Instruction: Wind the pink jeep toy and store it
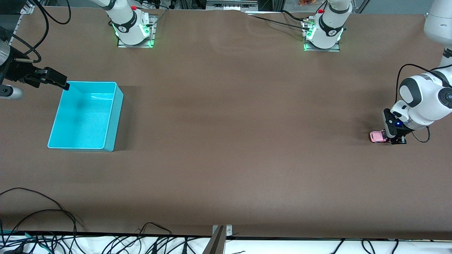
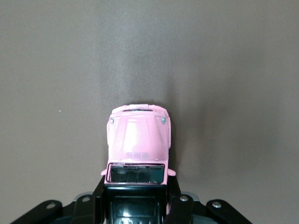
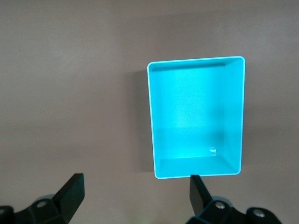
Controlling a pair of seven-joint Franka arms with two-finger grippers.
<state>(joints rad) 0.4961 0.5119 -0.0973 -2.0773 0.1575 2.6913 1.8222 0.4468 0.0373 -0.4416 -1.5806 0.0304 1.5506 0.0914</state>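
The pink jeep toy (image 1: 377,136) stands on the brown table at the left arm's end. In the left wrist view the jeep (image 2: 138,140) shows its pink hood and black roof. My left gripper (image 1: 392,139) is down at the table and shut on the jeep's rear part, with one finger (image 2: 180,207) on each side of the black roof. The turquoise bin (image 1: 110,120) stands empty at the right arm's end. My right gripper (image 1: 64,85) is open and empty, up over the bin's corner nearest the right arm's end. The bin also shows in the right wrist view (image 3: 236,116), off the open fingers (image 3: 200,189).
The brown table (image 1: 233,134) stretches bare between the bin and the jeep. Black cables (image 1: 53,225) lie along the table edge nearest the front camera. The two arm bases (image 1: 134,28) stand at the edge farthest from it.
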